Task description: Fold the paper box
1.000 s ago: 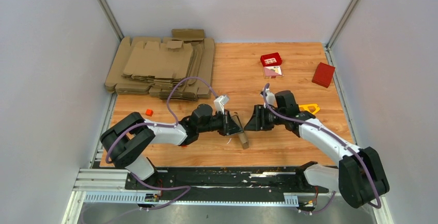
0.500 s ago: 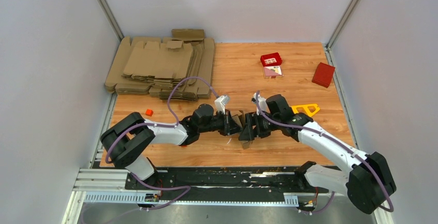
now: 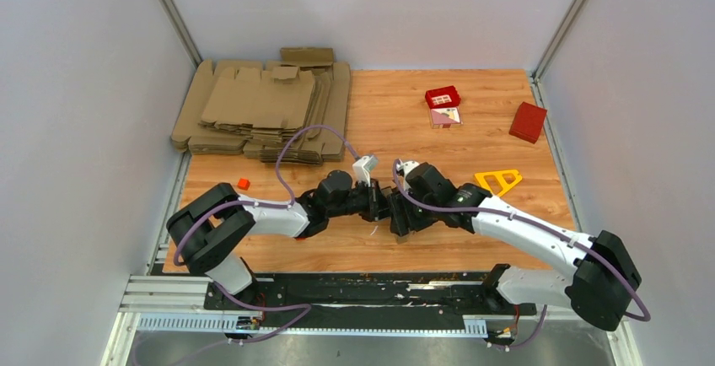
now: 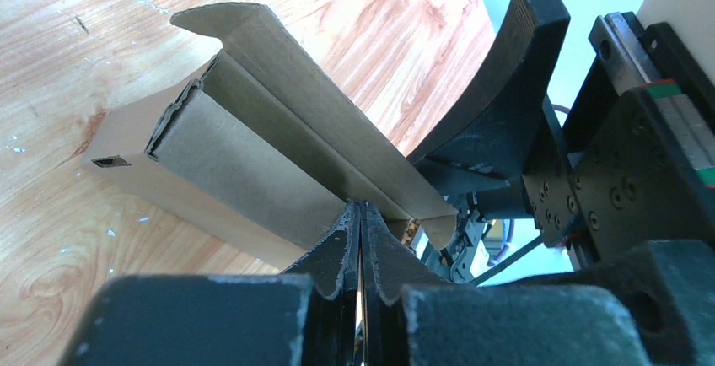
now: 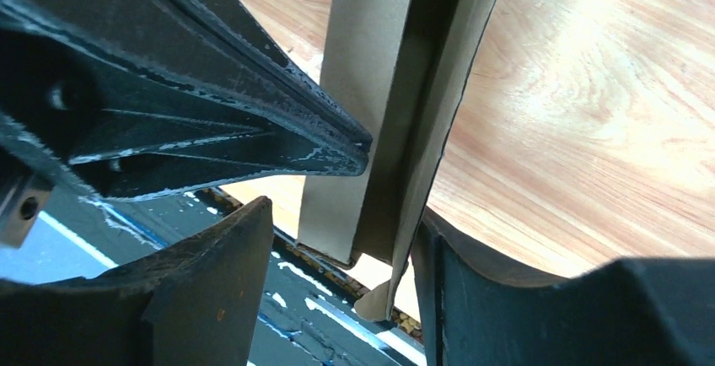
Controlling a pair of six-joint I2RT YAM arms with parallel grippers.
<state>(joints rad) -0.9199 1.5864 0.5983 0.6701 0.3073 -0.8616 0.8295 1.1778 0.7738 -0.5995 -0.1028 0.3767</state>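
While only partly formed, the paper box (image 4: 253, 155) presents as a long brown cardboard sleeve, one end open and showing its corrugated edge, with a loose long flap standing out along its upper side. Location: low over the near middle of the wooden table (image 3: 472, 130), between the two grippers; whether it touches the boards cannot be told. Left gripper (image 4: 361, 214): fingertips pressed together with no gap, seemingly pinching a thin cardboard wall where the panels converge, so serving as the holding hand. Right gripper (image 5: 354, 282): jaws apart and straddling the box's end, one finger well clear of the cardboard, the other close against the loose flap's edge; nothing clamped. Step in hand, by judgement: the middle of folding, body squared up, side flap not yet closed. Next move, by judgement: the right jaws should bear the flap down flat against the body and tuck it, while the left pinch lets go of the sleeve; square alignment matters more than force. Surroundings: a pile of flat cardboard blanks (image 3: 261, 109) at the far left, a red box (image 3: 528, 121) at the far right, a yellow triangular piece (image 3: 500, 180) beside the right arm, all well apart from the work.
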